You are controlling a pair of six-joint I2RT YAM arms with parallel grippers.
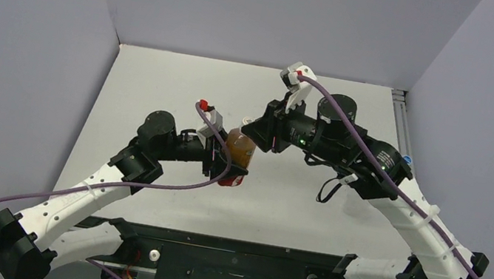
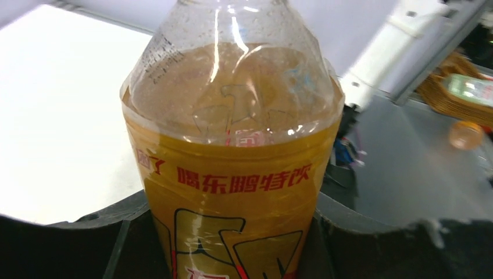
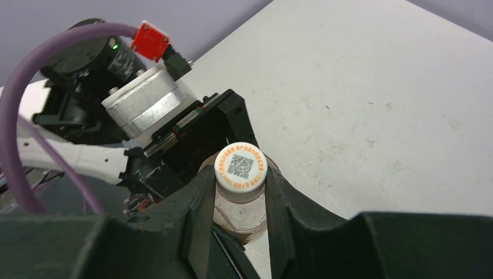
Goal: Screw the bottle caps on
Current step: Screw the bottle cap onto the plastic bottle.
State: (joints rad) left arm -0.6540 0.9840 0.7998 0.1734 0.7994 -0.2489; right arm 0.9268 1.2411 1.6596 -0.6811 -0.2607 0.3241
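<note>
My left gripper point(image 1: 225, 157) is shut on the amber bottle point(image 1: 238, 151) and holds it tilted above the table. In the left wrist view the bottle point(image 2: 232, 168) fills the frame between both fingers; its yellow label carries red characters. My right gripper point(image 1: 254, 132) is shut on the white cap point(image 3: 241, 166), which has a QR code on top and sits on this bottle's neck. The fingers point(image 3: 200, 200) press the cap from both sides. The clear bottle and the blue-and-white cap are mostly hidden behind my right arm.
The white table point(image 1: 186, 81) sits between grey walls, with a metal rail point(image 1: 402, 123) along its right edge. A black base plate point(image 1: 232, 264) runs along the near edge. Purple cables point(image 1: 169, 186) trail from both wrists.
</note>
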